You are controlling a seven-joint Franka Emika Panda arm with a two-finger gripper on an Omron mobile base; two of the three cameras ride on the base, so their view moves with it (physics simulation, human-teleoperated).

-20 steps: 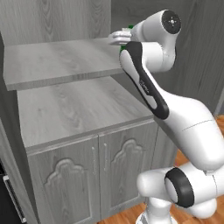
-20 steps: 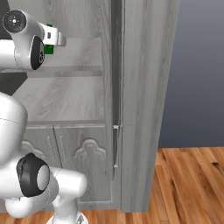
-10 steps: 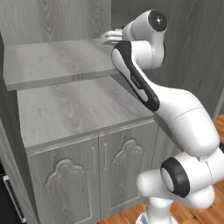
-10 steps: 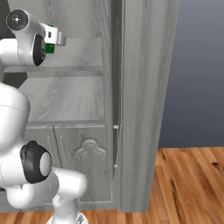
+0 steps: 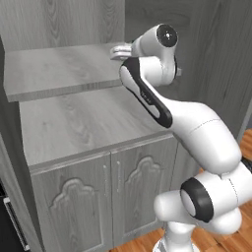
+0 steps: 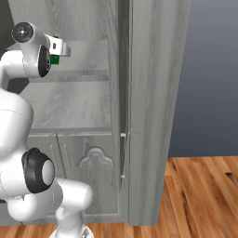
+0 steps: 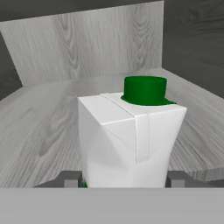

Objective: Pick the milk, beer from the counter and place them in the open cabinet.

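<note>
The milk [image 7: 131,135], a white carton with a green cap, sits upright between my gripper's [image 7: 124,180] two fingertips, and the gripper is shut on it. In the right base view a green patch of the milk [image 6: 55,59] shows under the hand, and the gripper [image 6: 59,48] is over the upper shelf of the open cabinet [image 6: 153,93]. From the left base view the gripper [image 5: 120,50] reaches in over that shelf [image 5: 54,69]. Whether the carton's base touches the shelf [image 7: 39,122] I cannot tell. The beer and the counter are out of view.
The cabinet's back wall [image 7: 87,39] and right side wall [image 7: 192,39] stand close behind the carton. A lower, deeper shelf [image 5: 83,123] lies above the arched-panel doors [image 5: 103,197]. Wooden floor [image 6: 200,190] spreads to the right.
The arm has swung left, and the hand with the milk has moved slightly further in and lower over the upper shelf. The grip has not changed.
</note>
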